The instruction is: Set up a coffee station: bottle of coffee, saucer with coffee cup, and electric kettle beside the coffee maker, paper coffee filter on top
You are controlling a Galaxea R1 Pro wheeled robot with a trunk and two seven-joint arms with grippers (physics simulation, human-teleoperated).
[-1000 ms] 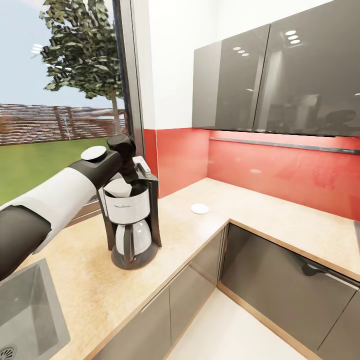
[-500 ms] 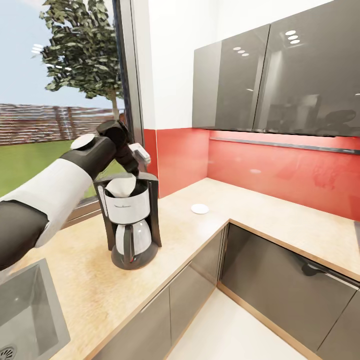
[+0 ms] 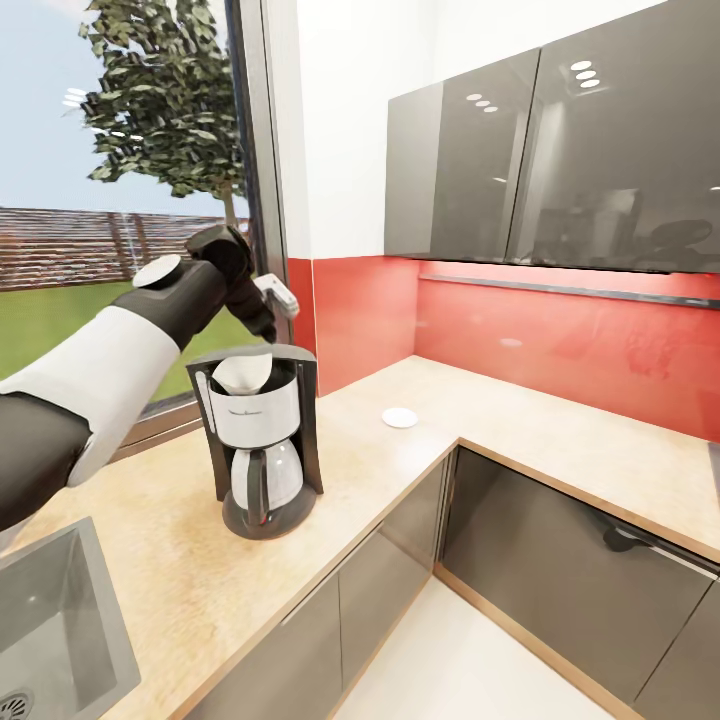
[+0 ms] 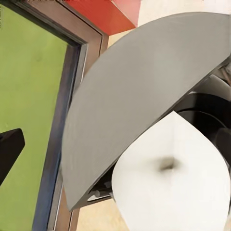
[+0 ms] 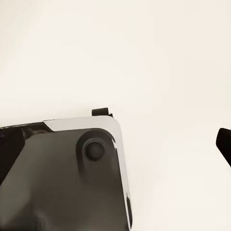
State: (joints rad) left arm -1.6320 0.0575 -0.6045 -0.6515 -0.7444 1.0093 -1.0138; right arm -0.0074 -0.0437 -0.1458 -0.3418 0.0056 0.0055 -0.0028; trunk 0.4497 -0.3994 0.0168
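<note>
Paper coffee filter atop coffee maker on countertop, saucer to its right

I see the coffee maker upright on the countertop, white paper coffee filter in its top; a white saucer lies at its 2 o'clock.

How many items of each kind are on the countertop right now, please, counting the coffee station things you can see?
Coffee maker: 1
Paper coffee filter, sitting in the top of the coffee maker: 1
Saucer, on the countertop apart from the coffee maker: 1
Total: 3
</note>
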